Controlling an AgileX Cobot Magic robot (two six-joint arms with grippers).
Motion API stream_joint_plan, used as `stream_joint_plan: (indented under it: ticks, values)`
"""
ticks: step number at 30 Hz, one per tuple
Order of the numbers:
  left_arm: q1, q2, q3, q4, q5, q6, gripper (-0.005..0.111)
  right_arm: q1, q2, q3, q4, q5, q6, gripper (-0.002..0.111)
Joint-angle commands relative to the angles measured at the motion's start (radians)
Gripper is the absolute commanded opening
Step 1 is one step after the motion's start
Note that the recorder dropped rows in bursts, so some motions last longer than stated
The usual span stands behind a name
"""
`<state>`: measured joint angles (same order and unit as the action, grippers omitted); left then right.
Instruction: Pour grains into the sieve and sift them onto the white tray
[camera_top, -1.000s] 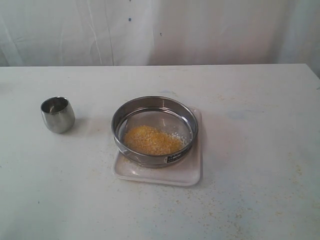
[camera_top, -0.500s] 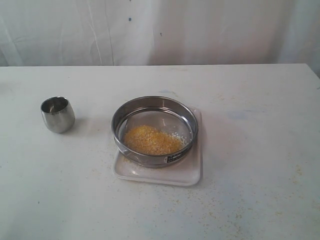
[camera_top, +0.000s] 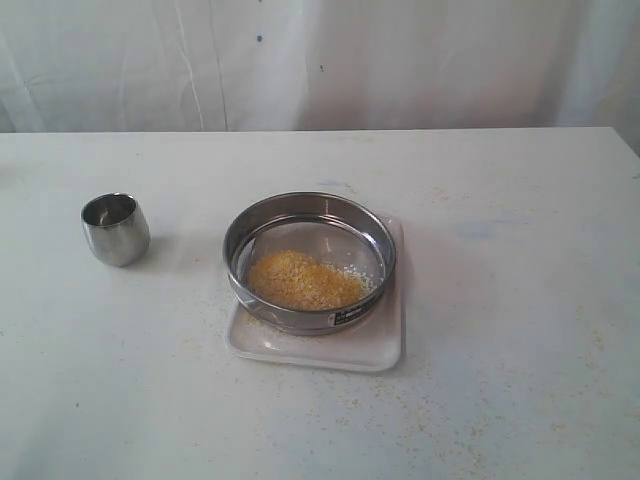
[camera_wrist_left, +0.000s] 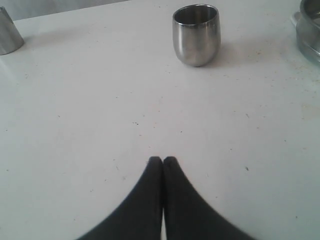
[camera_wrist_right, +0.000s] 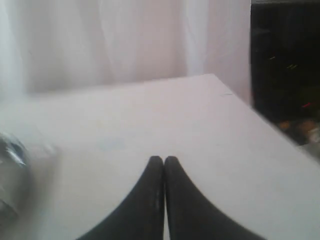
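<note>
Exterior: we see the round steel sieve (camera_top: 309, 262) sitting on the square white tray (camera_top: 320, 352), sandy yellow grains (camera_top: 303, 282) heaped on its mesh. Left wrist: left hand (camera_wrist_left: 163, 160) clenched, empty, above matte white surface (camera_wrist_left: 75, 125); sieve cut off at frame edge. Right wrist: right hand (camera_wrist_right: 163, 160) clenched, empty; we get heavy blur.

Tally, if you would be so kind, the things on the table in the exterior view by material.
Steel: 2, the cup and the sieve
White plastic: 1, the white tray
Loose heap: 1, the grains in the sieve
Total: 4
</note>
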<state>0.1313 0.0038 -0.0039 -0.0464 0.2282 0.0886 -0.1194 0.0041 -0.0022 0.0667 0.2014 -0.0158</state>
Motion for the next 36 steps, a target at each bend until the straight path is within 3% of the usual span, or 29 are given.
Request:
stream_joint_plan:
  ticks: [1,2,7,9,10,12,13,15,17,19,22,26,29,33,36]
  values:
    - [-0.003,-0.004,0.004,-0.012,0.003,-0.002,0.0,0.004,-0.004,0.002,0.746,-0.195,0.465,0.0]
    - [-0.003,-0.004,0.004,-0.012,0.003,-0.002,0.0,0.004,-0.004,0.002,0.928,-0.17,0.621,0.0]
    - [-0.003,-0.004,0.004,-0.012,0.003,-0.002,0.0,0.004,-0.004,-0.006,1.068,-0.121,0.824,0.0]
    - [-0.003,-0.004,0.004,-0.012,0.003,-0.002,0.0,0.004,-0.004,-0.035,1.126,-0.201,0.972,0.0]
    - [-0.003,-0.004,0.004,-0.012,0.003,-0.002,0.0,0.004,-0.004,-0.081,1.126,-0.359,1.024,0.0]
    - [-0.003,-0.004,0.004,-0.012,0.003,-0.002,0.0,0.004,-0.004,-0.164,0.966,-0.636,0.987,0.0]
    - [-0.003,-0.004,0.004,-0.012,0.003,-0.002,0.0,0.004,-0.004,-0.203,0.785,-0.804,0.878,0.0]
    - [-0.003,-0.004,0.004,-0.012,0.003,-0.002,0.0,0.004,0.007,-0.273,0.4,-0.899,0.609,0.0]
    - [-0.003,-0.004,0.004,-0.012,0.003,-0.002,0.0,0.004,0.078,-0.338,-0.067,-0.728,0.405,0.0]
    - [-0.003,-0.004,0.004,-0.012,0.003,-0.002,0.0,0.001,0.243,-0.343,-0.312,-0.485,0.33,0.0]
    - [-0.003,-0.004,0.004,-0.012,0.003,-0.002,0.0,0.001,0.44,-0.345,-0.231,-0.336,0.335,0.0]
    - [-0.003,-0.004,0.004,-0.012,0.003,-0.002,0.0,0.001,0.648,-0.345,-0.148,-0.428,0.362,0.0]
    - [-0.003,-0.004,0.004,-0.012,0.003,-0.002,0.0,0.001,0.727,-0.345,-0.144,-0.433,0.487,0.0]
    - [-0.003,-0.004,0.004,-0.012,0.003,-0.002,0.0,0.012,0.747,-0.345,-0.148,-0.135,0.63,0.0]
    - [-0.003,-0.004,0.004,-0.012,0.003,-0.002,0.0,0.016,0.738,-0.357,-0.127,0.019,0.556,0.0]
